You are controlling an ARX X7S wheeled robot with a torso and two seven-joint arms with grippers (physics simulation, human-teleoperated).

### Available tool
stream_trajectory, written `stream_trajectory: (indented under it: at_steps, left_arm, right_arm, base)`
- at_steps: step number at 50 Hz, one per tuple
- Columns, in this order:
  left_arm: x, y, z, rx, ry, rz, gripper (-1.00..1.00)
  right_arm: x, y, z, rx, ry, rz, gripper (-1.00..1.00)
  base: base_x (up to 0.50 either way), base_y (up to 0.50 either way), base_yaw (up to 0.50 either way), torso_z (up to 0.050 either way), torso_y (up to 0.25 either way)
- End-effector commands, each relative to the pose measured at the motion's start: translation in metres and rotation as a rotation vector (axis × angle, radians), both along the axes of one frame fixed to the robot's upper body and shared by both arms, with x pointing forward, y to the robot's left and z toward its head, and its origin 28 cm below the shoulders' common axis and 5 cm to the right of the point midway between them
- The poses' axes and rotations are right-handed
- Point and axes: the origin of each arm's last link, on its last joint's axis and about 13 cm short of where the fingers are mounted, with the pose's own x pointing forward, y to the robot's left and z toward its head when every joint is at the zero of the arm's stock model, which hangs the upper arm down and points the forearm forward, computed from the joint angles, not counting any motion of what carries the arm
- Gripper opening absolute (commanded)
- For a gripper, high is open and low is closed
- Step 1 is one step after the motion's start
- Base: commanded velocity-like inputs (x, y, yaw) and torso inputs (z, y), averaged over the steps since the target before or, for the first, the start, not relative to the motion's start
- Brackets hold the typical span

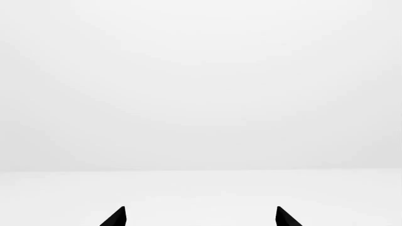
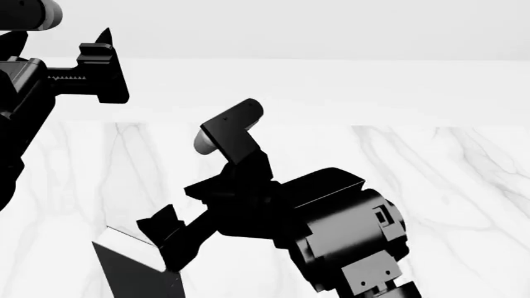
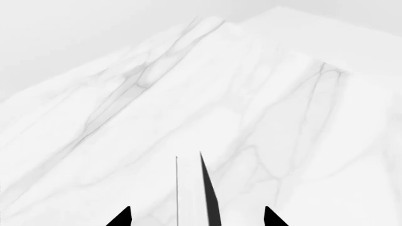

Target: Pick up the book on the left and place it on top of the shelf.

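A white marble surface (image 2: 431,186) fills the head view, where the right gripper (image 2: 170,239) is at the book (image 2: 133,270), upright near the lower edge. Only the right wrist view shows its thin edge (image 3: 195,197) between wide fingers (image 3: 122,217), untouched. The left gripper (image 1: 199,216) hangs spread against blank white

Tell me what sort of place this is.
Probably a bare simulated room, not a furnished one: a white marble-veined surface, a plain pale wall behind it, and only a book by the right pincer.
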Motion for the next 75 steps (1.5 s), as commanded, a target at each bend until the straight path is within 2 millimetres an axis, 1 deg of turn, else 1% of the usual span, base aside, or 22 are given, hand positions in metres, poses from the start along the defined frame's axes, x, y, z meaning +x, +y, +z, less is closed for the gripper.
stream_trajectory:
  at_steps: [1,13,35,48,50,55,75]
  left_arm:
    - [0.000,0.000,0.000,0.001,-0.001,-0.003,1.00]
    - [0.000,0.001,0.000,-0.001,0.001,-0.002,1.00]
    - [0.001,0.002,-0.003,-0.005,0.014,-0.003,1.00]
    - [0.001,0.002,-0.003,-0.010,0.017,-0.015,1.00]
    - [0.002,0.002,-0.004,0.010,0.025,-0.005,1.00]
    - [0.002,0.002,-0.005,-0.006,0.019,-0.009,1.00]
    - [0.001,0.001,-0.006,0.005,0.014,-0.011,1.00]
  right_arm:
    - [0.010,0.013,-0.012,-0.011,0.023,0.031,1.00]
    - [0.012,0.018,-0.030,-0.103,0.068,0.049,1.00]
    - [0.012,0.019,-0.041,-0.143,0.105,0.069,1.00]
    - [0.012,0.021,-0.043,-0.145,0.102,0.081,1.00]
    - [0.012,0.021,-0.043,-0.145,0.102,0.082,1.00]
    - [0.012,0.021,-0.043,-0.143,0.101,0.082,1.00]
    - [0.010,0.023,-0.046,-0.152,0.103,0.105,1.00]
  base:
    - [0.00,0.00,0.00,0.000,0.000]
    - [0.00,0.00,0.00,0.000,0.000]
    - [0.00,0.00,0.00,0.000,0.000]
    - [0.00,0.00,0.00,0.000,0.000]
    - [0.00,0.00,0.00,0.000,0.000]
    - [0.00,0.00,0.00,0.000,-0.234]
    - [0.00,0.00,0.00,0.000,0.000]
